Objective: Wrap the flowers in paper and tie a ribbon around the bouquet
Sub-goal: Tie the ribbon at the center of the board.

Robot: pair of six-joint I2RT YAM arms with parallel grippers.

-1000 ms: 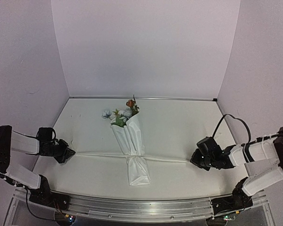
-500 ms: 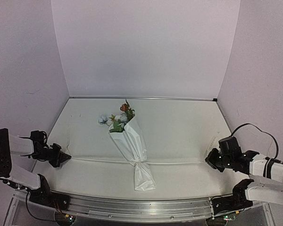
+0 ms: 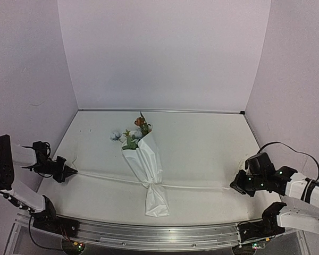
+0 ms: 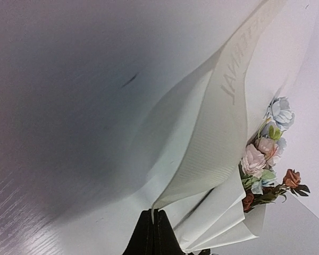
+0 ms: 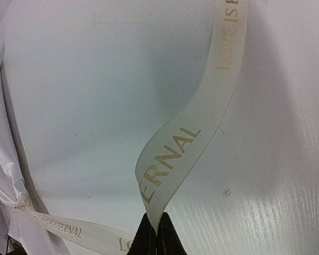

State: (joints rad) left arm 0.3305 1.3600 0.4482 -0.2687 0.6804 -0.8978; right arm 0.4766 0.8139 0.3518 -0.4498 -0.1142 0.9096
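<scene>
The flowers [image 3: 132,133], pale blue and rust-orange blooms, stick out of the top of the white paper [image 3: 144,159], which is wrapped round them as a cone in the middle of the table. The ribbon [image 3: 111,178] runs nearly straight across the table and cinches the paper at a knot [image 3: 151,184]. My left gripper [image 3: 70,171] is shut on the ribbon's left end and my right gripper [image 3: 234,187] on its right end. The left wrist view shows the ribbon [image 4: 218,133] pinched in the gripper [image 4: 153,215], with the flowers [image 4: 266,156] beyond. In the right wrist view the lettered ribbon [image 5: 196,122] rises from the shut gripper [image 5: 158,226].
Pale walls close the table on three sides; the left arm is near the left wall and the right arm near the right wall. An aluminium rail [image 3: 159,234] runs along the near edge. A black cable [image 3: 287,146] loops over the right arm.
Both grippers have pulled outward toward the side walls with the ribbon ends. The ribbon has drawn tight round the paper, and the bouquet has tilted and shifted slightly.
</scene>
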